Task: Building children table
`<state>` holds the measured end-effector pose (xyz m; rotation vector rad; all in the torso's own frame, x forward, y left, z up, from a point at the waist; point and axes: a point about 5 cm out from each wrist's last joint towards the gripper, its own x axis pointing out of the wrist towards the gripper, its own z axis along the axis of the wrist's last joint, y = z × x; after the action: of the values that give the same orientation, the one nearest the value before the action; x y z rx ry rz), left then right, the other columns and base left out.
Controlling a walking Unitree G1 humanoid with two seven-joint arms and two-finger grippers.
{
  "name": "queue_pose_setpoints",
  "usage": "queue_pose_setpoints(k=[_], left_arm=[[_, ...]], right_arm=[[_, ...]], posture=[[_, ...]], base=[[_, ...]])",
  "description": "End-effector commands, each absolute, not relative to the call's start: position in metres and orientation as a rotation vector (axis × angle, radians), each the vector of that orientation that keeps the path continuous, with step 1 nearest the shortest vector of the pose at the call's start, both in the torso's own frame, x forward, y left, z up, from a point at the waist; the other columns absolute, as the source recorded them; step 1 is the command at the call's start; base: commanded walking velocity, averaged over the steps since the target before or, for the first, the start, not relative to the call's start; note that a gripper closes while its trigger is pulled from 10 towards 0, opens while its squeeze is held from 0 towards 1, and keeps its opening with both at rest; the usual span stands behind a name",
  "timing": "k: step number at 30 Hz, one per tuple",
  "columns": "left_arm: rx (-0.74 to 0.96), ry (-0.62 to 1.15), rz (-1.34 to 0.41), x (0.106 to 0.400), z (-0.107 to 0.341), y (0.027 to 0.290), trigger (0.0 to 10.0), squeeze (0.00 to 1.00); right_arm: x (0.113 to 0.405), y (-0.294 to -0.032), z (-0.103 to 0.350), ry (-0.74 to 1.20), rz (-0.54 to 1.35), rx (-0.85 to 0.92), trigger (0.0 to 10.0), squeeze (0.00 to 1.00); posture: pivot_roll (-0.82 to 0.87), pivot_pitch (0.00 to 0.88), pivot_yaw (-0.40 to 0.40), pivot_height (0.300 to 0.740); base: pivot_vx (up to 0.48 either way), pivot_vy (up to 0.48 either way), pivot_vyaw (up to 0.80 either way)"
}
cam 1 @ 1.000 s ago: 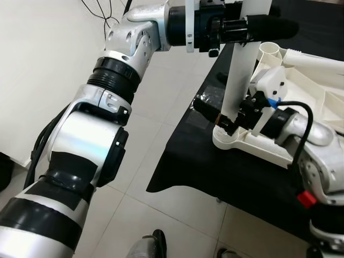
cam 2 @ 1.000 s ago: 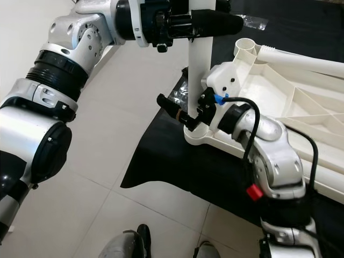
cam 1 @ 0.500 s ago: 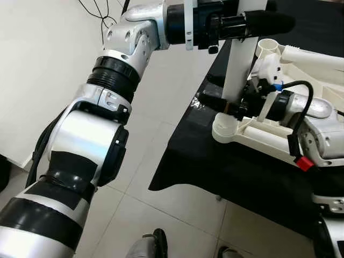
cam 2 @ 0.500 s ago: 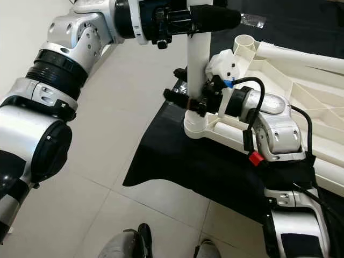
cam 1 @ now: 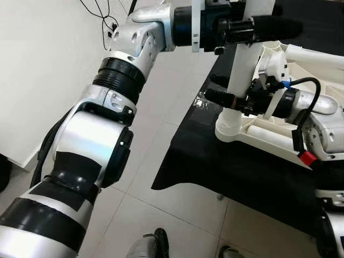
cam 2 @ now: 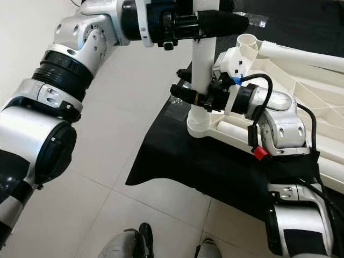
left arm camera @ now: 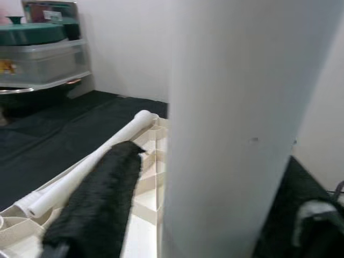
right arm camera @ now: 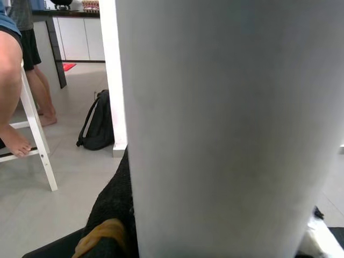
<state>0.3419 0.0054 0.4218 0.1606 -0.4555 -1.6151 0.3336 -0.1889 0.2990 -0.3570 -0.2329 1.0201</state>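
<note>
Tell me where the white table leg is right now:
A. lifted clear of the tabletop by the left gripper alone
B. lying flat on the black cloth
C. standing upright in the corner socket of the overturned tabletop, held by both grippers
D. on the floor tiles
C. The white leg stands upright in the corner socket of the tabletop, with the left gripper holding it high and the right gripper holding it low.

Home: tiled floor [cam 1: 177,80], kitchen cabinets [right arm camera: 80,37], backpack [right arm camera: 99,126].

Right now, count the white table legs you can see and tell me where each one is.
3. One table leg stands upright in the tabletop's corner socket, held by both grippers. Two more legs lie on the upturned tabletop, one along the far side and one along the near side. More may be out of frame.
</note>
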Motion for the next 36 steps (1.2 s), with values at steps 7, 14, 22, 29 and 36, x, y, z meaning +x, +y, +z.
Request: queue_pose_setpoints(k=[7,14,22,29,36], left_arm=[[0.121,-0.489,-1.612,0.339,0.435,0.015,10.0,0.00],[0.099,-0.481,-1.626,0.339,0.433,0.025,10.0,0.00],[0.072,-0.504,-1.604,0.339,0.434,0.036,10.0,0.00],[0.047,-0.545,-1.569,0.335,0.440,0.048,10.0,0.00],[0.016,-0.586,-1.507,0.319,0.438,0.086,10.0,0.00]], right_arm=[[0.334,-0.177,0.273,-0.187,0.907,-0.311,0.0,0.00],[0.322,-0.163,0.241,-0.111,0.643,-0.191,0.0,0.00],[0.298,-0.133,0.205,0.046,0.348,-0.218,0.0,0.00],[0.293,-0.136,0.201,0.075,0.168,-0.283,0.0,0.00],[0.294,-0.137,0.209,0.065,0.071,-0.236,0.0,0.00]], posture=[[0.00,0.249,0.118,0.740],[0.00,0.261,0.112,0.740],[0.00,0.261,0.105,0.740],[0.00,0.260,0.091,0.740],[0.01,0.254,0.093,0.740]], base=[[0.000,0.000,0.00],[0.000,0.000,0.00],[0.000,0.000,0.00],[0.000,0.000,0.00],[0.000,0.000,0.00]])
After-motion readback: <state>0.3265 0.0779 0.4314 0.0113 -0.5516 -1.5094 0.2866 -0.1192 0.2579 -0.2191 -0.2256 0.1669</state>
